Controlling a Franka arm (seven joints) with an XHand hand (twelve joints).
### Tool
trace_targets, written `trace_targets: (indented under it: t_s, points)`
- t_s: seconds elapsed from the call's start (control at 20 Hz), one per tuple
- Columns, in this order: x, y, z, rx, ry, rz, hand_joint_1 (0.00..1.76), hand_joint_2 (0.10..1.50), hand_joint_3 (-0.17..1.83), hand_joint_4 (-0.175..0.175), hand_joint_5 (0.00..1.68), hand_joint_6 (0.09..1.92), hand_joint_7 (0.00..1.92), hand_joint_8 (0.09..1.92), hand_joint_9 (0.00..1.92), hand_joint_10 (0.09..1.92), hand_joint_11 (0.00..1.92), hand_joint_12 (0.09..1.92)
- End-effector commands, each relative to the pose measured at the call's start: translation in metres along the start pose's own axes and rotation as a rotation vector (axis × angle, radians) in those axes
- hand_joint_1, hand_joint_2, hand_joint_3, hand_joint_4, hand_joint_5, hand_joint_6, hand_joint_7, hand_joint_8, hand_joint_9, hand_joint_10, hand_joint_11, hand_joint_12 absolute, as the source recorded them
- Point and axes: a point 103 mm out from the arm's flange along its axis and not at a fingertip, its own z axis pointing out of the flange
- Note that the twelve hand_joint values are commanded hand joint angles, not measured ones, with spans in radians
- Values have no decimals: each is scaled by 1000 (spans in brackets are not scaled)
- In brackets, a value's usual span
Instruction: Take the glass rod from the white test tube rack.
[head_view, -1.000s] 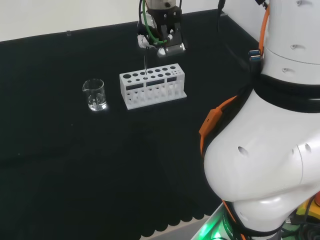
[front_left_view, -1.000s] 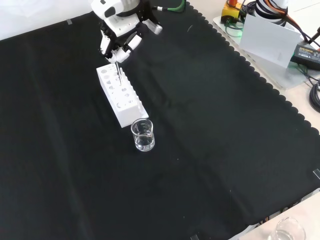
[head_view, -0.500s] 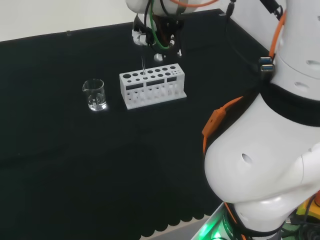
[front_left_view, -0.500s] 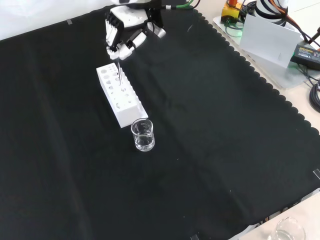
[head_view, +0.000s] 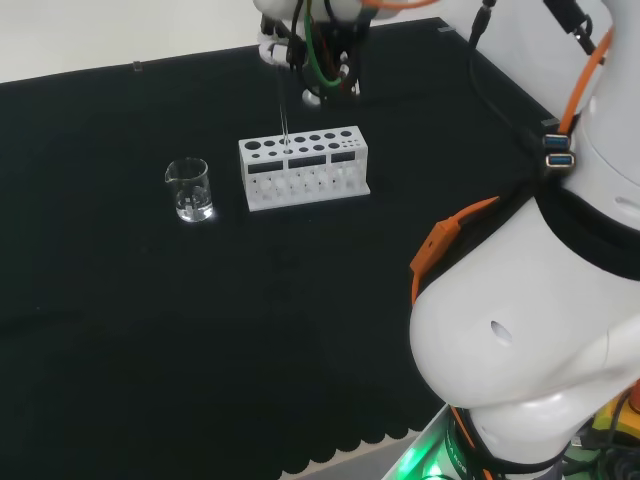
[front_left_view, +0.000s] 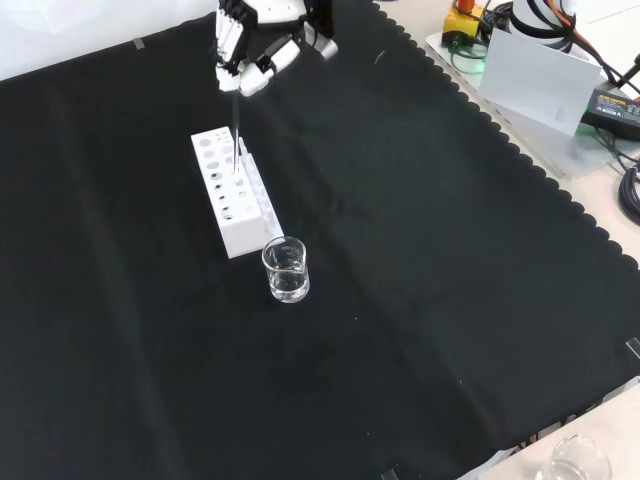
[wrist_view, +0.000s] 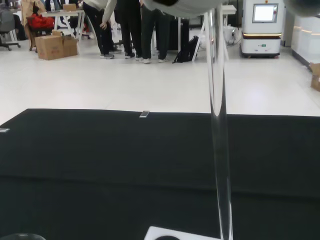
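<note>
Raised since before, the hand pinches the glass rod, tip still in the rack.

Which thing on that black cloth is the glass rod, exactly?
Find the white test tube rack beside the small clear glass beaker. The thin clear glass rod rises upright from it to the hand's fingers, the only tall, hair-thin piece there.

— What do I have on the cloth besides the job itself?

— I see a small clear beaker standing upright near the middle. At five o'clock from it, at the front view's lower edge, I see another clear vessel. At two o'clock lies a white box.
</note>
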Motion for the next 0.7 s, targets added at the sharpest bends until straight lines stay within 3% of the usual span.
trace_targets:
  t_s: [0.05,0.4,0.7]
  points:
    - [14,-5,-83,60,-41,1,1321,1032,-175,-110,1381,223,1473,332,1701,371,1597,533]
    - [24,-20,-133,53,-55,2,1322,1027,-175,-109,1417,151,1491,296,1719,351,1606,541]
    - [38,-35,-151,59,-44,-23,1323,1026,-175,-114,1420,144,1496,288,1724,349,1609,544]
